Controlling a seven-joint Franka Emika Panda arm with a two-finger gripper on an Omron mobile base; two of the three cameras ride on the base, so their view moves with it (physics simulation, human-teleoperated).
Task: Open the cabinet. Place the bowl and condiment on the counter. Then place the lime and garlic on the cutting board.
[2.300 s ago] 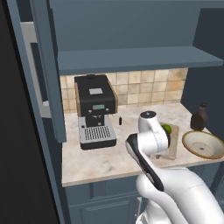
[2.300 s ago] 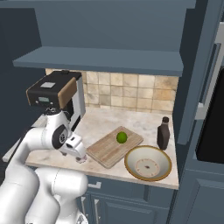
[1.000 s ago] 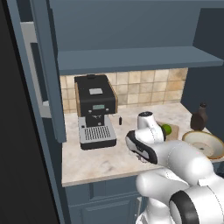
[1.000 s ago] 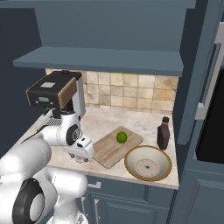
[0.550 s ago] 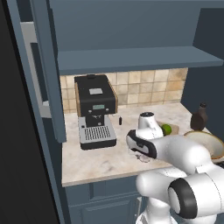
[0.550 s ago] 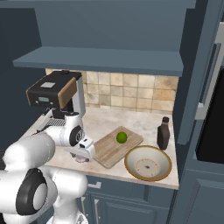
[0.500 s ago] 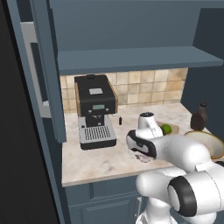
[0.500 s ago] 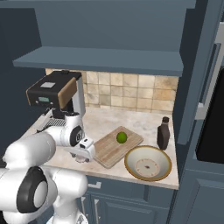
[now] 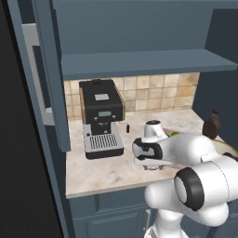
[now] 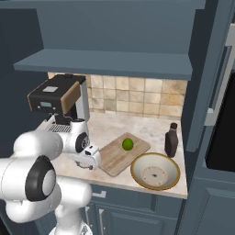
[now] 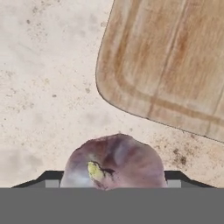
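Note:
The pale lilac garlic [image 11: 114, 162] lies on the counter [image 11: 43, 87] just off the cutting board's [image 11: 175, 65] rounded corner. My gripper [image 11: 113, 180] is down over it, a fingertip [image 11: 51, 178] pressed against each side of the bulb. In the right base view the gripper [image 10: 92, 164] sits low at the board's [image 10: 123, 153] left corner. The lime [image 10: 127, 144] rests on the board. The bowl [image 10: 155, 172] and the condiment [image 10: 171, 140] stand on the counter to the right. The cabinet [image 10: 105, 64] above is open.
A black coffee machine [image 9: 101, 116] stands on the counter at the back left, close behind my arm. The open cabinet door [image 9: 49, 69] hangs at the left. Tan tiles back the counter. A tall dark unit closes off the right side.
The hand has come down to the counter at the board's left corner. Its jaws have narrowed onto the garlic.

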